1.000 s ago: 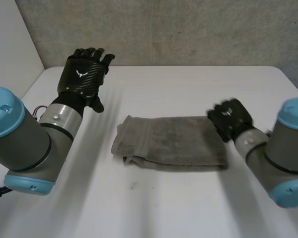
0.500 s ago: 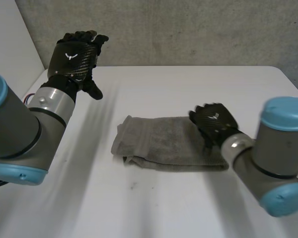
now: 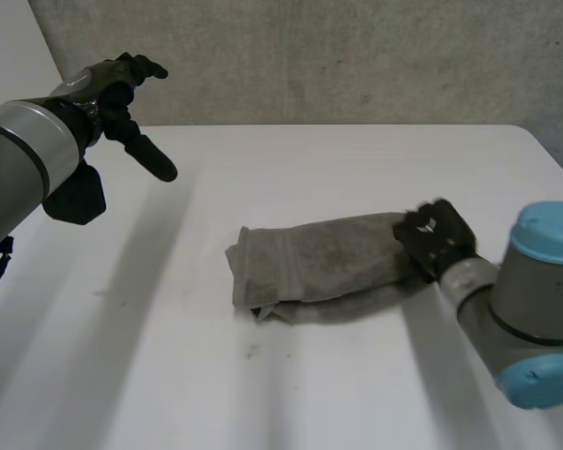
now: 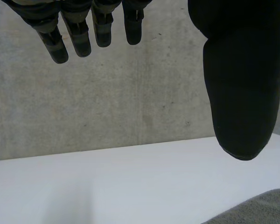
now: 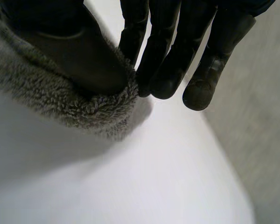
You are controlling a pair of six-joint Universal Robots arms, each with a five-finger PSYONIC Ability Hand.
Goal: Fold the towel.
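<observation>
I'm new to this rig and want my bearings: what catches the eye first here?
The folded grey terry towel lies in the middle of the white table, one end pinched between thumb and fingers of the right black robot hand. The left black robot hand hangs open, raised above the table's far left side, well apart from the towel.
</observation>
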